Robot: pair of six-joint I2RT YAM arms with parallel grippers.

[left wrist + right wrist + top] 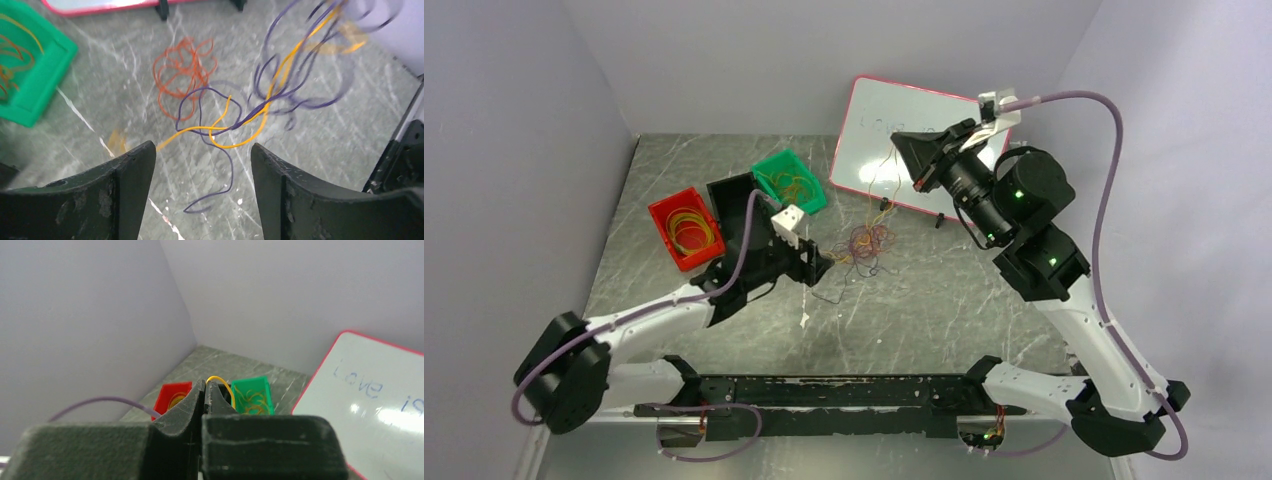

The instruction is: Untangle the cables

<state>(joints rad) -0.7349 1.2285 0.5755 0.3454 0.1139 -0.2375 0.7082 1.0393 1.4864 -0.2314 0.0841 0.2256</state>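
A tangle of thin cables (869,243), orange, yellow and dark purple, lies on the marble table in the middle. My left gripper (819,266) is open and low, just left of the tangle. In the left wrist view its gripper (202,150) is empty, with a purple cable (227,165) and a yellow cable (240,142) on the table just ahead and an orange cluster (182,75) farther off. My right gripper (904,150) is raised above the table's back and shut (205,382) on a yellow cable (222,381). Strands hang from it down to the tangle.
A red bin (686,228) with yellow loops and a green bin (790,180) with orange loops stand at the back left. A black box (736,205) sits between them. A whiteboard (874,130) with a pink rim leans at the back. Walls enclose the table.
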